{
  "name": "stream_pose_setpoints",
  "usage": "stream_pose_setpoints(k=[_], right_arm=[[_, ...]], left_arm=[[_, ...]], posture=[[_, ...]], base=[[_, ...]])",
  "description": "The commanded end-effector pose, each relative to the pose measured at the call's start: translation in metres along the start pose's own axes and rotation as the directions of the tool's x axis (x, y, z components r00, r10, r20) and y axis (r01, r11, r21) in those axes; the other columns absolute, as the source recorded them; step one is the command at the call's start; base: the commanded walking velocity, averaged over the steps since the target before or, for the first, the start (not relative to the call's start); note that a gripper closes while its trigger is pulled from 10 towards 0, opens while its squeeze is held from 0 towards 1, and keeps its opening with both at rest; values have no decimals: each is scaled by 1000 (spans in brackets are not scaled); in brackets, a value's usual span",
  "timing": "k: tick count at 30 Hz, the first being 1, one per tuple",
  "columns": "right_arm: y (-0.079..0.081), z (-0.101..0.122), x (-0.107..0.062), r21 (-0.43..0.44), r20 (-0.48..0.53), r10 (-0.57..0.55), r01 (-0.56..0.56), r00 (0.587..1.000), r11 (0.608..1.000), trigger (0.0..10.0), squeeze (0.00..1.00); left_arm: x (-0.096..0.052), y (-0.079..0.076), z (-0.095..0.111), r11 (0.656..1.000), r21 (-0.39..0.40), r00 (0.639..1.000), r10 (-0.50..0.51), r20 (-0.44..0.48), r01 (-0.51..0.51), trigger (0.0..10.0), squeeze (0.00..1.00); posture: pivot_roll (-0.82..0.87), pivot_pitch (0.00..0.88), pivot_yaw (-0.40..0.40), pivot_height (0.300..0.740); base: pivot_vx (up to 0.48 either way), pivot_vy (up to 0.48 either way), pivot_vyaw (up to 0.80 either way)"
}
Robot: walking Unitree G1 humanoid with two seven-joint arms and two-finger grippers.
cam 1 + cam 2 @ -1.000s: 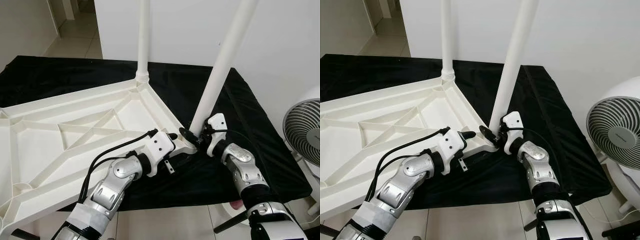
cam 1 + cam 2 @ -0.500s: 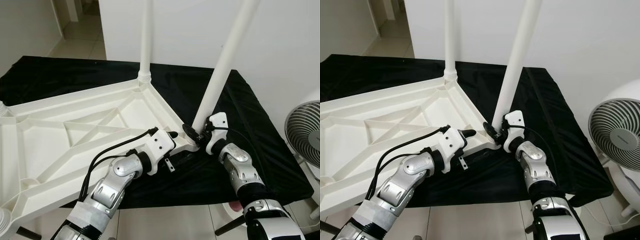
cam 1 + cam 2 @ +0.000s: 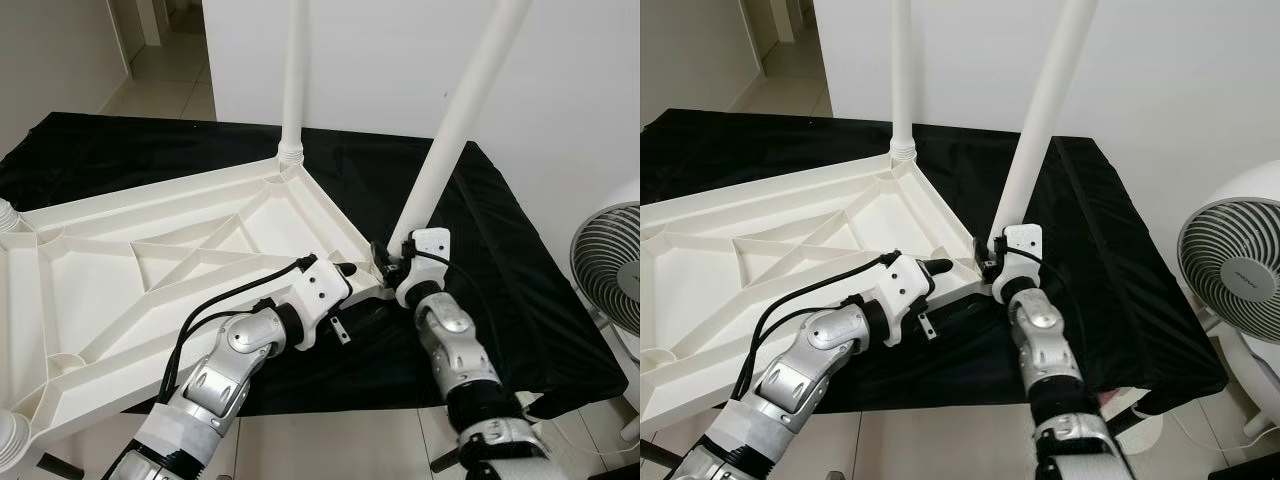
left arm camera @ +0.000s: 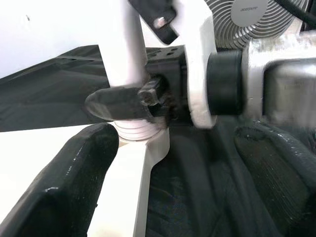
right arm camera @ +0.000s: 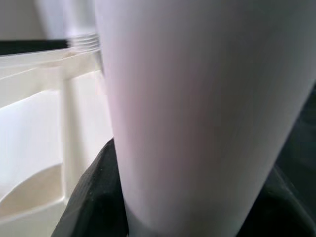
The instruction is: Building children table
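Right end effector (image 3: 992, 258) clamps the tilted leg (image 3: 1040, 130) at its base, so screw it into the tabletop (image 3: 790, 225) corner socket while your spread left end effector (image 3: 352, 272) steadies that corner.

White plastic kids table (image 3: 150, 250), white legs (image 3: 455, 125), black cloth (image 3: 490, 230) underneath. Silver arms, black-fingered tools. Fan (image 3: 608, 262) grey-white, floor tiles (image 3: 165, 85) beige.
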State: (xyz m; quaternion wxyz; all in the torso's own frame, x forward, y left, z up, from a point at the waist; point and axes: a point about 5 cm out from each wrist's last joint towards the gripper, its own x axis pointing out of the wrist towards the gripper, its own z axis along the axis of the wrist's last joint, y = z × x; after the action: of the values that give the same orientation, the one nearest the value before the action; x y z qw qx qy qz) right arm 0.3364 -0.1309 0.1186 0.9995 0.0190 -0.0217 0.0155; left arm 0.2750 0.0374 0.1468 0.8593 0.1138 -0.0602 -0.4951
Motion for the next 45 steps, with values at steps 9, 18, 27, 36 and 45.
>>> stream_pose_setpoints(k=[9, 18, 27, 36, 45], right_arm=[[6, -13, -13, 24, -82, -187, 190, 979, 982, 0, 0], [-1, 1, -10, 61, 4, -148, 147, 989, 987, 10000, 1000], [-13, 1, -8, 22, -8, -1, 1, 1000, 1000, 10000, 1000], [-25, 5, -5, -103, -32, 310, -311, 950, 945, 10000, 0], [-23, 15, 0, -179, -39, 550, -547, 834, 818, 10000, 0]], left_arm=[[2, 0, -1, 1000, -2, 1000, -27, -6, 27, 10000, 0], [1, -2, -1, 1000, -5, 1000, -28, -8, 28, 10000, 0], [0, -4, -2, 999, -8, 999, -32, -9, 31, 10000, 0], [2, -5, -2, 999, -8, 999, -39, -7, 39, 10000, 0], [3, -4, -1, 999, 0, 999, -40, -4, 40, 10000, 0]], posture=[[118, 15, -49, 740], [122, 19, -47, 740], [122, 18, -50, 740], [116, 7, -52, 740], [128, 0, -58, 740]], base=[[0, 0, 0], [0, 0, 0], [0, 0, 0], [0, 0, 0], [0, 0, 0]])
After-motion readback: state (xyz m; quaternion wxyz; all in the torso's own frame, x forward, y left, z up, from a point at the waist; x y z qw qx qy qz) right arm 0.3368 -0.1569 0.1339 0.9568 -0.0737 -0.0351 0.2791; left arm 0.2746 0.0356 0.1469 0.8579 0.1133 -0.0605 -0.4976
